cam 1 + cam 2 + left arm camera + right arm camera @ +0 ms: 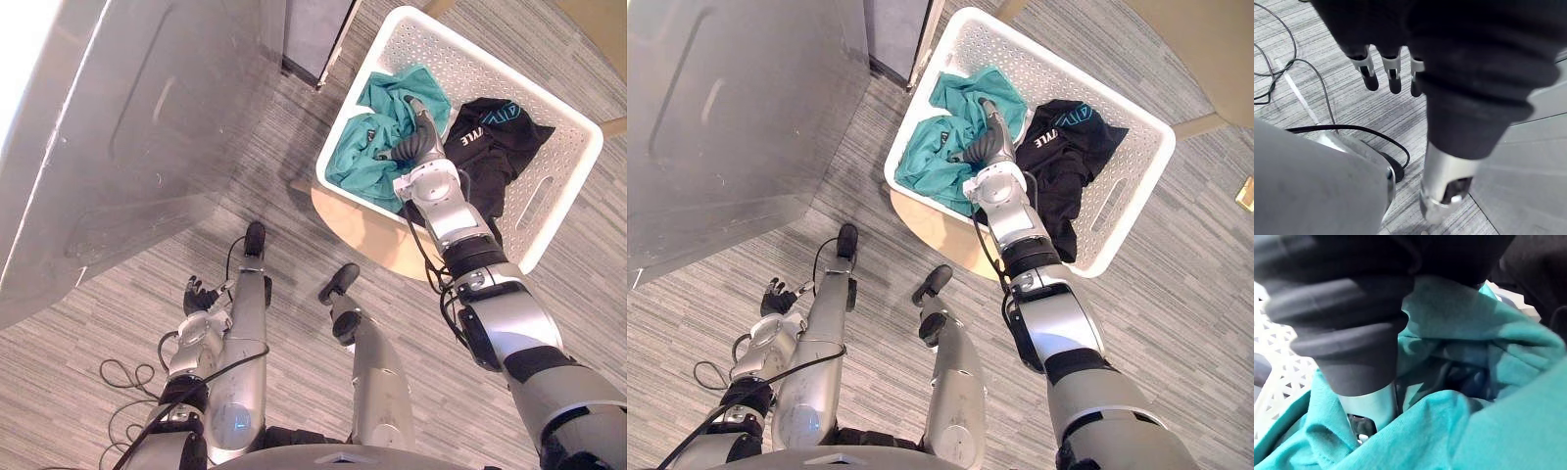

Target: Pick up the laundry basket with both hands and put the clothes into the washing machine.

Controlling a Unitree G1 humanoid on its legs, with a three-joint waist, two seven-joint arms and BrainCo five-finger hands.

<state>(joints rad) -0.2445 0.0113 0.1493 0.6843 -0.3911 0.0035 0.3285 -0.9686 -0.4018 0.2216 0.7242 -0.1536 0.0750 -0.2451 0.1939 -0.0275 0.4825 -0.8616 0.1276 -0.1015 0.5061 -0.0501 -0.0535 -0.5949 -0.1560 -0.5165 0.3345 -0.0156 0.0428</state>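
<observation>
While the white laundry basket (578,137) sits on a round wooden stool (372,235) ahead of the robot and to its right, nobody is lifting it. A heap of teal clothes (358,147) fills the side of it nearer the grey machine (127,147), and a black garment (490,147) lies beside them, draped up toward the far wall. The right hand (419,142) is down inside the basket, resting on the teal clothes. Its thumb (1371,411) is sunk among the folds, and I cannot tell whether the fingers are gripping the cloth. The left hand (199,294) hangs low at the robot's side, well apart from the basket. Its fingers (1393,73) are straight and slack over the grey striped floor (98,323), holding nothing.
</observation>
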